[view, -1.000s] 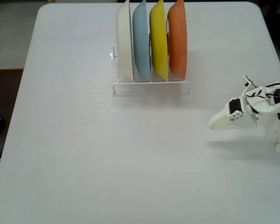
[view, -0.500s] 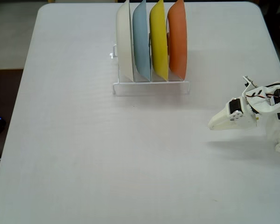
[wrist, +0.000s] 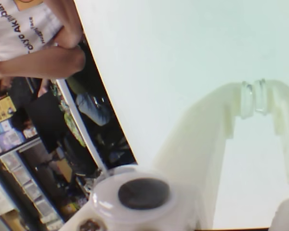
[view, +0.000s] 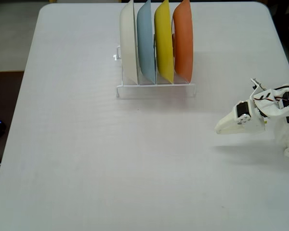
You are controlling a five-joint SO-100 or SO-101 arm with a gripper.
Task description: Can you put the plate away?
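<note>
The orange plate (view: 183, 41) stands on edge in the rightmost slot of the rack (view: 155, 89) near the bench's (view: 86, 159) far edge, beside the yellow plate (view: 164, 41), blue plate (view: 145, 43) and white plate (view: 128, 43). The bench surface in front of the rack lies open. The gripper (view: 218, 130) rests low near the right edge, pressed together, holding nothing.

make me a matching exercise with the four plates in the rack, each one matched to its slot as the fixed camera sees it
Things:
1. orange plate
2. yellow plate
3. light blue plate
4. white plate

Slots in the rack, fixed view:
A. far left
B. second from right
C. far right
D. second from left

Pairs: 1-C, 2-B, 3-D, 4-A
</note>
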